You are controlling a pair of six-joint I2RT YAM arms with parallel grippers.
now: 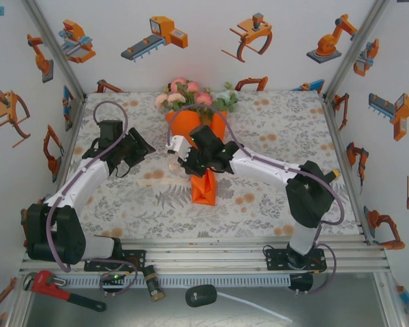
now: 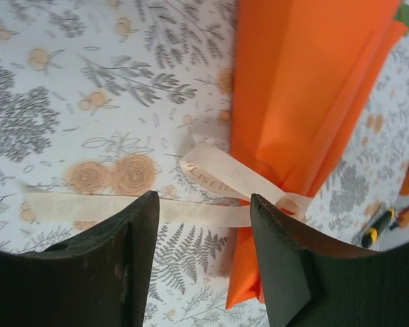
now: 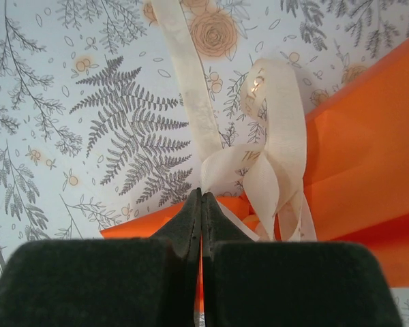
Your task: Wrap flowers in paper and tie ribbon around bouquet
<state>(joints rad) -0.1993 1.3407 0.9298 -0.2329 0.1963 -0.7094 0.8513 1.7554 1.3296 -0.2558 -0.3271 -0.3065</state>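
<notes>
The bouquet (image 1: 206, 129) lies mid-table, an orange paper cone with its narrow end toward me and the flowers (image 1: 191, 95), pink and cream with green leaves, at the far wide end. The cream ribbon (image 3: 279, 122) is looped around the paper (image 3: 368, 150) at the cone's waist, and one tail runs off across the cloth. My right gripper (image 3: 201, 194) is shut, with the ribbon's twist right at its tips. Over the other ribbon tail (image 2: 211, 174), beside the paper (image 2: 293, 88), my left gripper (image 2: 204, 211) hangs open. In the top view the left gripper (image 1: 133, 153) is left of the cone and the right gripper (image 1: 185, 161) is at its left side.
A floral tablecloth (image 1: 273, 129) covers the table between white walls. On the metal shelf in front of the arm bases lie a red pipe wrench (image 1: 58, 286), a small plug (image 1: 153, 286) and a black device (image 1: 201, 295) with a white cable.
</notes>
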